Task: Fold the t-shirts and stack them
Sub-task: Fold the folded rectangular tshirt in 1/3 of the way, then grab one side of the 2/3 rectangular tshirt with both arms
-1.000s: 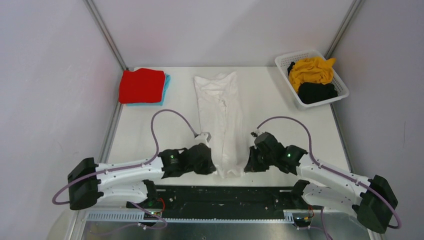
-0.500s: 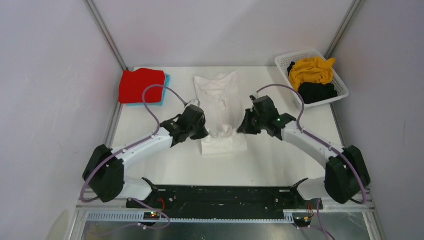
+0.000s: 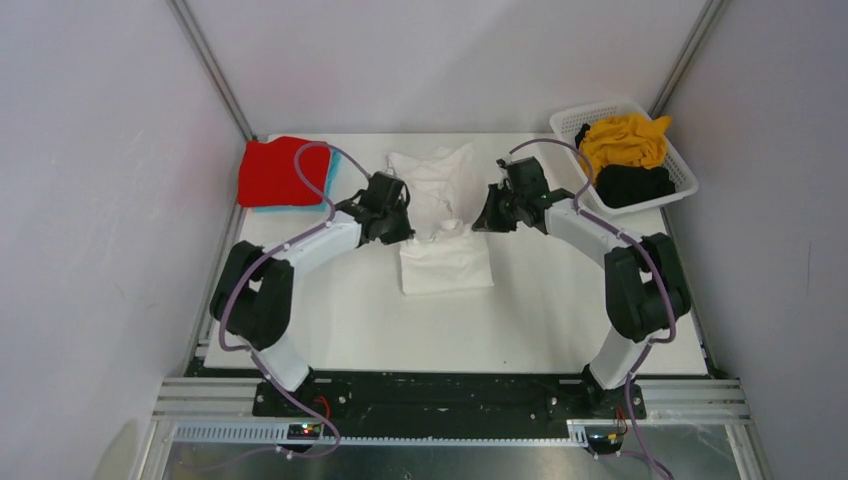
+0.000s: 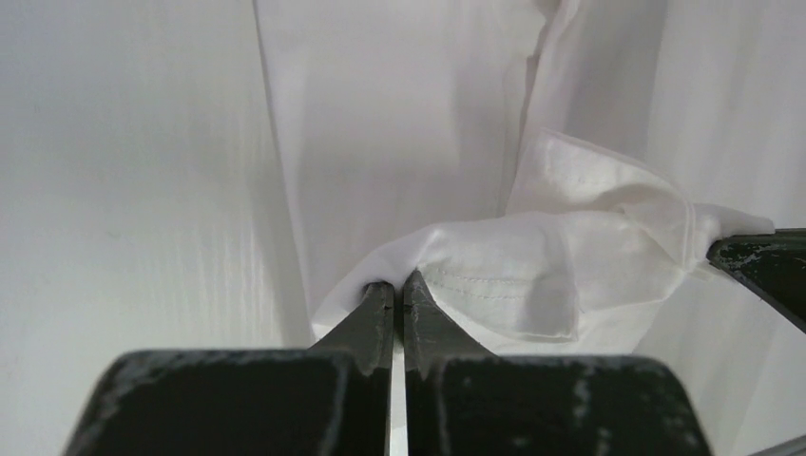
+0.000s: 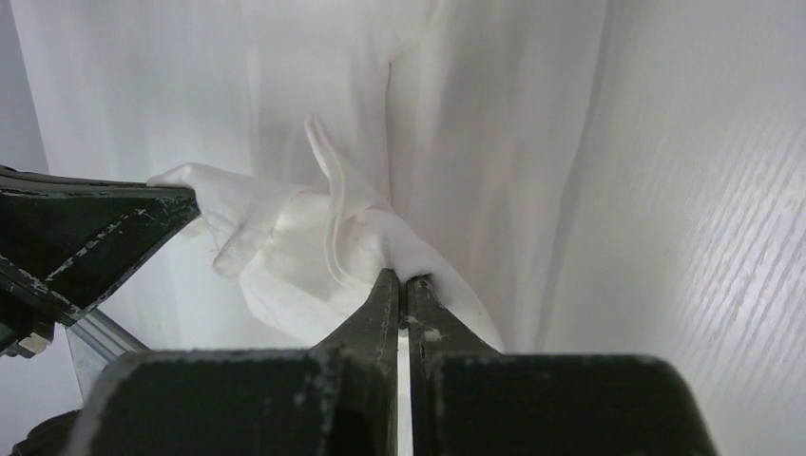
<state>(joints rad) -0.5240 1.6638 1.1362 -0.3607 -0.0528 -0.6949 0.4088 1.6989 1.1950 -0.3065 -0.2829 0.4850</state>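
Currently my left gripper [image 4: 399,285] and right gripper [image 5: 401,277] are each clamped on the white t-shirt [image 3: 445,268], which lies part-folded at mid-bench [image 3: 330,320]. Beyond, the red t-shirt [image 3: 282,170] lies folded on the light blue t-shirt [image 3: 334,165]. The mustard t-shirt [image 3: 622,140] and black t-shirt [image 3: 632,184] sit unfolded in the basket [image 3: 603,207].

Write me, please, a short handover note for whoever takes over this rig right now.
Left end effector: shut on an edge of the white t-shirt.
Right end effector: shut on the same edge.
White is part-folded mid-table, and the held edge is not yet laid down.
Done: the red t-shirt lies folded on the light blue t-shirt, far left.
Left: finish and stack white, then fold the mustard yellow t-shirt and the black t-shirt, both in the basket.
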